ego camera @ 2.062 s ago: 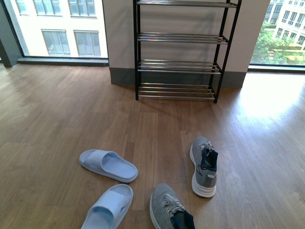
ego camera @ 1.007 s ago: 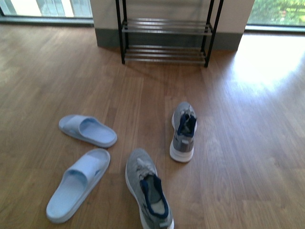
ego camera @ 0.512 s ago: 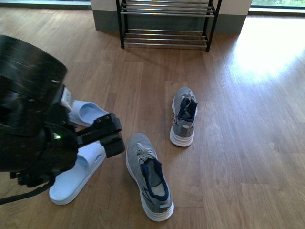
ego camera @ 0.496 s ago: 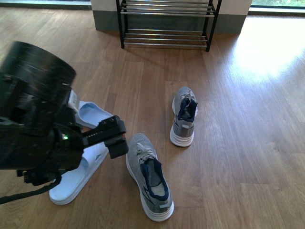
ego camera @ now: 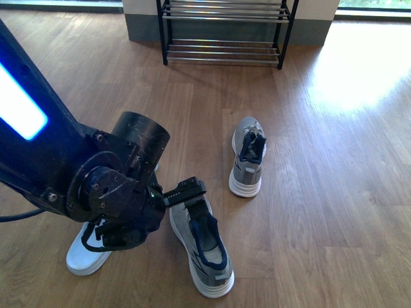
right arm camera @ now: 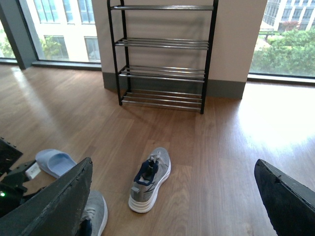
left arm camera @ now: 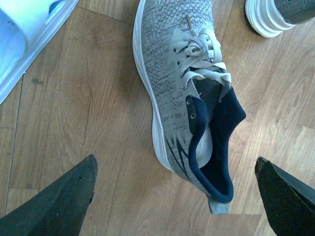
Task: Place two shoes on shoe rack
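Two grey knit shoes lie on the wood floor. The near shoe [ego camera: 204, 251] points away from me, and its navy lining shows in the left wrist view [left arm camera: 184, 93]. The far shoe [ego camera: 247, 159] stands about a shoe length beyond it, toe toward the shoe rack [ego camera: 223, 38]. My left gripper [ego camera: 190, 196] hovers over the near shoe's laces, open, with its fingers [left arm camera: 61, 199] wide on either side of the heel. My right gripper [right arm camera: 172, 206] is open and high above the floor, facing the far shoe [right arm camera: 150, 179] and the shoe rack [right arm camera: 162, 59]. It is out of the front view.
A pale blue slipper [ego camera: 83, 258] lies left of the near shoe, mostly hidden by my left arm [ego camera: 96, 186]. A second slipper [right arm camera: 54, 162] shows in the right wrist view. The rack stands against a wall column between floor-length windows.
My left arm has swung further right and down over the near shoe, now hiding most of the slippers. Neither shoe has moved.
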Tool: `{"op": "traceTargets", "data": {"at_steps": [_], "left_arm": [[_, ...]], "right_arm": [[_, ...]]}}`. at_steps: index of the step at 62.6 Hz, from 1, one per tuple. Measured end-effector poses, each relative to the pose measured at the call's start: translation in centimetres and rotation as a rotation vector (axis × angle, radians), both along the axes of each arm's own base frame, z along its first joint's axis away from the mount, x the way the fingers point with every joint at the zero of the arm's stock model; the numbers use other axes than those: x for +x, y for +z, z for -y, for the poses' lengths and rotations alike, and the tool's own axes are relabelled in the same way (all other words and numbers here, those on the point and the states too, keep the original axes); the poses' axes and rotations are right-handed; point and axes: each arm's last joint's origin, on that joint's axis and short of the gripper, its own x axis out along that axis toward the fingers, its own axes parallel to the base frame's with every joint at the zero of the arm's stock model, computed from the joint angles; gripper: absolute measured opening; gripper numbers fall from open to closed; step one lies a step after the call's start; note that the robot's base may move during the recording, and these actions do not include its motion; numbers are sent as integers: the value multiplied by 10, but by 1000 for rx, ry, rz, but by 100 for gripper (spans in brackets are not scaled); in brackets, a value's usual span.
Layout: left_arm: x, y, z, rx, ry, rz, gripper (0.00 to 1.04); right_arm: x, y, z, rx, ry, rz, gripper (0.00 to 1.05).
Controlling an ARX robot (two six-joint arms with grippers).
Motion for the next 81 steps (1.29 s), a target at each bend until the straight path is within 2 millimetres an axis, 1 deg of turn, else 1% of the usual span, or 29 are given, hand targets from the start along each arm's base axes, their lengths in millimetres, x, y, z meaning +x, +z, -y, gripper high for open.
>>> {"op": "traceTargets", "data": {"at_steps": [12, 27, 44, 51, 64, 66, 74, 76, 81], "left_arm": [[3, -25, 9, 3, 31, -57, 95], [5, -56, 18, 46, 14, -113, 95], [19, -85, 39, 61, -17, -112, 95], [22, -91, 44, 61, -31, -110, 95], [25, -93, 47, 57, -52, -81, 95], [26, -94, 46, 72, -54, -72, 93], [29, -97, 43, 89, -42, -61, 72], [28, -98, 43, 89, -43, -61, 68], [31, -98, 41, 78, -34, -34, 54]], "right_arm": [[0, 0, 0, 0, 0, 0, 95], [0, 0, 0, 0, 0, 0, 95], [0, 0, 0, 0, 0, 0, 95], [0, 0, 0, 0, 0, 0, 95], [0, 0, 0, 0, 0, 0, 95], [0, 0, 0, 0, 0, 0, 95], [0, 0, 0, 0, 0, 0, 95], [0, 0, 0, 0, 0, 0, 95], [0, 0, 0, 0, 0, 0, 95]]}}
